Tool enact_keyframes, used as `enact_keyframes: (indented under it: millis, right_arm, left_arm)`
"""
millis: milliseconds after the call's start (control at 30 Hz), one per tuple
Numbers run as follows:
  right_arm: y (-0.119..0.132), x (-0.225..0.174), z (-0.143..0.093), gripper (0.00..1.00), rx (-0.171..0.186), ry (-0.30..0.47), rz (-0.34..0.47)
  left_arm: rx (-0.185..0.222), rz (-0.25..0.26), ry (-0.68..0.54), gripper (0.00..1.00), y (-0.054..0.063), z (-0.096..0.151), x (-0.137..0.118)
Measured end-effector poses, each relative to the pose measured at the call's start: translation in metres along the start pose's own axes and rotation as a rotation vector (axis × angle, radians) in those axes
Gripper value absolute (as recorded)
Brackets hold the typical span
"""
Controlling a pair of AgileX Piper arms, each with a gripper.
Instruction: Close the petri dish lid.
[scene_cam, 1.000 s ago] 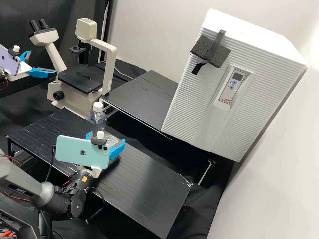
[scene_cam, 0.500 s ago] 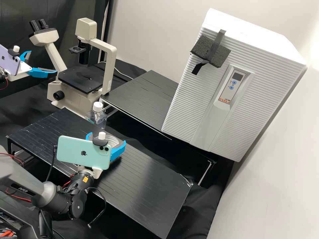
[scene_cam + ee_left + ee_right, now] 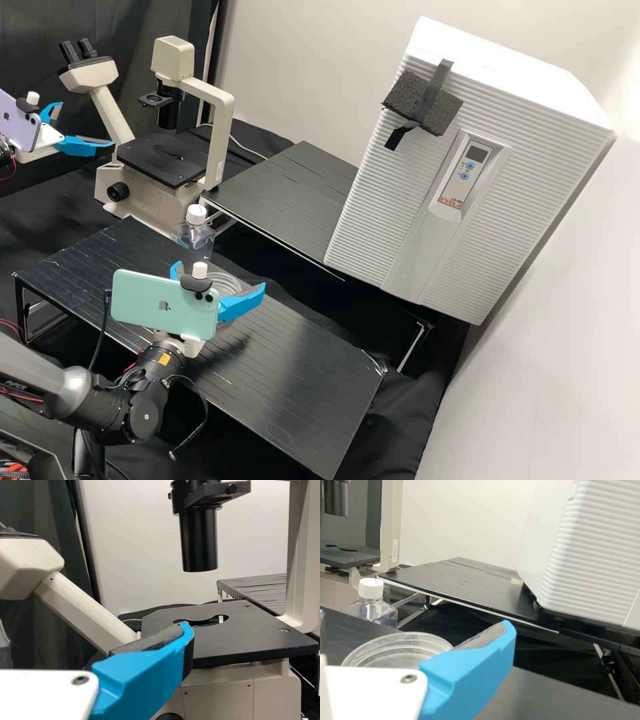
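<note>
In the high view, taking the petri dish as the clock's centre, the left gripper [image 3: 87, 124] hangs between ten and eleven o'clock, its blue fingers wide apart with nothing between them; a lilac phone [image 3: 19, 125] is mounted on it. At eleven o'clock stand the inverted microscope [image 3: 163, 160] and, much nearer, a clear square bottle with a white screw cap [image 3: 195, 240]. The right gripper [image 3: 219, 276], bearing a mint-green phone [image 3: 163, 300], comes in from eight o'clock, its fingers spread wide about the dish; whether either touches it I cannot tell. The clear petri dish [image 3: 228, 281] lies on the low black table [image 3: 287, 360]; how its lid sits is unclear. A second black table [image 3: 287, 193] is at one o'clock, and the white ribbed incubator [image 3: 373, 200] at two.
</note>
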Motion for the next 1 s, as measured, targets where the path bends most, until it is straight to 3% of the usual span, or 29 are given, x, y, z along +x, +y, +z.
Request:
enact_keyframes:
  millis: [200, 500, 633, 900, 1000]
  right_arm:
    - [0.0, 0.0, 0.001, 1.0, 0.005, -0.002, 0.003]
    - [0.009, 0.003, 0.016, 1.0, 0.122, -0.074, 0.113]
    - [0.011, 0.006, 0.018, 1.0, 0.099, -0.095, 0.153]
    - [0.008, 0.016, 0.01, 1.0, -0.009, -0.182, 0.196]
    - [0.006, 0.019, 0.008, 1.0, -0.02, -0.205, 0.215]
  left_arm:
    - [0.0, 0.0, 0.0, 1.0, 0.0, 0.0, 0.0]
    - [0.0, 0.0, 0.0, 1.0, 0.0, 0.0, 0.0]
    - [0.0, 0.0, 0.0, 1.0, 0.0, 0.0, 0.0]
    - [0.0, 0.0, 0.0, 1.0, 0.0, 0.0, 0.0]
    - [0.0, 0.0, 0.0, 1.0, 0.0, 0.0, 0.0]
